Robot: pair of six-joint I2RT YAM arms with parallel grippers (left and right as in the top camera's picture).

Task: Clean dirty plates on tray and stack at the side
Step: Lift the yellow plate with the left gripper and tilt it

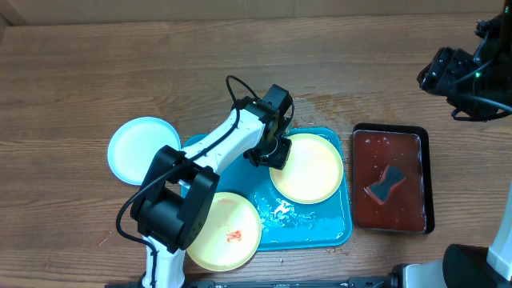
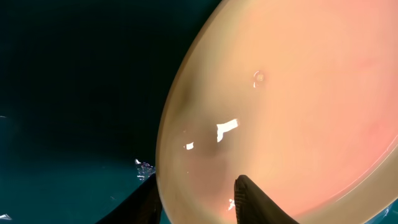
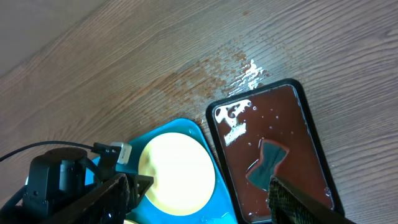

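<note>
The turquoise tray (image 1: 332, 234) lies at the table's centre. One pale yellow-green plate (image 1: 312, 170) lies on its right half; it also shows in the right wrist view (image 3: 177, 171). My left gripper (image 1: 276, 152) is at that plate's left rim, one finger under the edge and one on top (image 2: 196, 196), closing on it. A second yellow-green plate (image 1: 228, 232) with a red smear overlaps the tray's lower left edge. The pale blue-white plate (image 1: 144, 150) lies on the table left of the tray. My right gripper (image 3: 199, 186) is open and empty, high at the far right.
A dark red black-rimmed tray (image 1: 416, 192) with liquid and a grey sponge (image 1: 386, 182) lies right of the turquoise tray. Water and foam lie on the tray floor (image 1: 276, 210). A wet patch (image 1: 320, 102) marks the wood behind the trays.
</note>
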